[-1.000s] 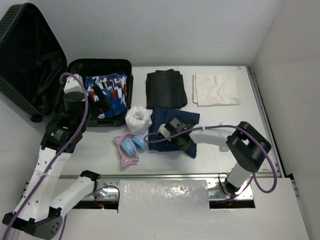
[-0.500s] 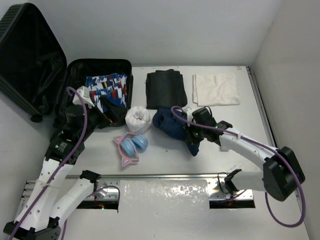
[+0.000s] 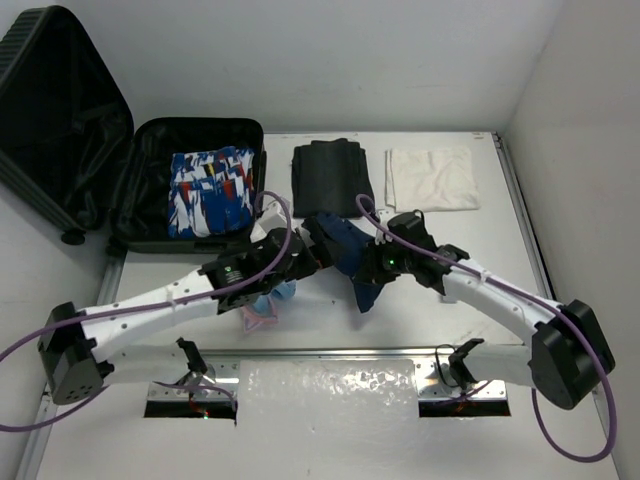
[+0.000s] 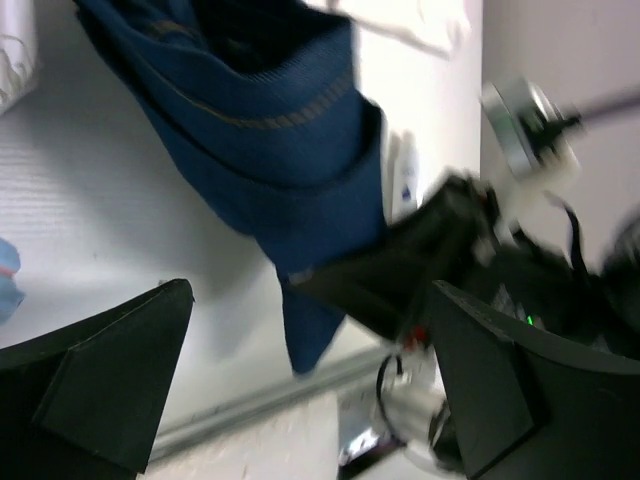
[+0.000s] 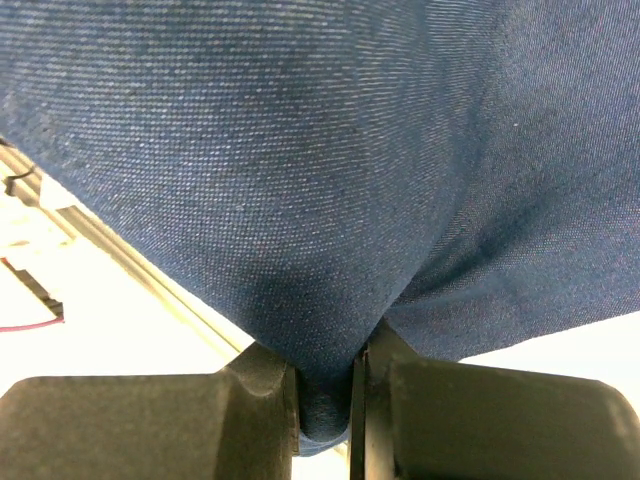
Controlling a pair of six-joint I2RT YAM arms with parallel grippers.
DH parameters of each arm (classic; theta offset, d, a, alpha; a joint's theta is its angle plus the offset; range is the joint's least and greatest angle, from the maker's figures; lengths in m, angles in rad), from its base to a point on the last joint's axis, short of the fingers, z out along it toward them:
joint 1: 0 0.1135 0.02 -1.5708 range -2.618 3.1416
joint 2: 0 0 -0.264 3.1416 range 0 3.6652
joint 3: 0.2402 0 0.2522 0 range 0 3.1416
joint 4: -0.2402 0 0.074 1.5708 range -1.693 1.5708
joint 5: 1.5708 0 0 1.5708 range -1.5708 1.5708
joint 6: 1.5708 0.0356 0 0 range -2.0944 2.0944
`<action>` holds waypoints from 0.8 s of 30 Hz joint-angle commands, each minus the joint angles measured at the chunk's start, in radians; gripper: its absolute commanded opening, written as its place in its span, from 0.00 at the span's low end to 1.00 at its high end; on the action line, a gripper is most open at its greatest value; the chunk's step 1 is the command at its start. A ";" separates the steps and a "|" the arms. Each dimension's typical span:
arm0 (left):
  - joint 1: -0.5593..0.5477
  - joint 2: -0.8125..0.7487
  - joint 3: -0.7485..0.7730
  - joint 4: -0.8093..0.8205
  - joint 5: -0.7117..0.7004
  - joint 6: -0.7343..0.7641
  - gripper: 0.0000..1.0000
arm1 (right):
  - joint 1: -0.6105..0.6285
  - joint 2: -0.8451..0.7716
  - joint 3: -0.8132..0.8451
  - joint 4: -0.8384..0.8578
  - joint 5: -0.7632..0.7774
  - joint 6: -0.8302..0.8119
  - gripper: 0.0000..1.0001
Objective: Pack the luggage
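Top external view: the luggage (image 3: 200, 130) lies open at the far left of the table (image 3: 500, 230). Its ribbed lid stands up against the left wall, and its lined base lies flat on the table top. A folded garment with a red, white and blue print (image 3: 210, 190) lies inside the base.

To the right of the case, a folded black garment (image 3: 332, 178) and a folded white cloth (image 3: 432, 178) lie side by side on the far part of the table, apart from each other.

Both arms reach in toward the middle of the table. Between them hangs a dark blue denim garment (image 3: 350, 255), bunched up and lifted, with one end drooping toward the table.

The right gripper (image 3: 375, 265) has this denim pinched. In the right wrist view its jaws are pressed nearly together on a fold of the cloth (image 5: 300, 150).

The left gripper (image 3: 310, 250) sits just beside the denim on its left, with its jaws spread wide and nothing between them. In the left wrist view its two dark fingers (image 4: 110, 370) frame the hanging denim (image 4: 270, 150) without touching it.

Something pink and blue (image 3: 262, 305), possibly headphones, peeks out from under the left arm.
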 commanded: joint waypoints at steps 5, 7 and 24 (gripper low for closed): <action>-0.013 0.167 0.089 0.180 -0.148 -0.139 1.00 | 0.003 -0.085 -0.002 0.088 -0.058 -0.002 0.00; -0.013 0.201 0.104 0.203 -0.143 -0.141 1.00 | 0.003 -0.102 -0.019 0.099 -0.072 -0.014 0.00; -0.030 0.462 0.221 0.149 -0.103 -0.193 0.84 | 0.035 -0.125 -0.019 0.093 -0.089 -0.131 0.10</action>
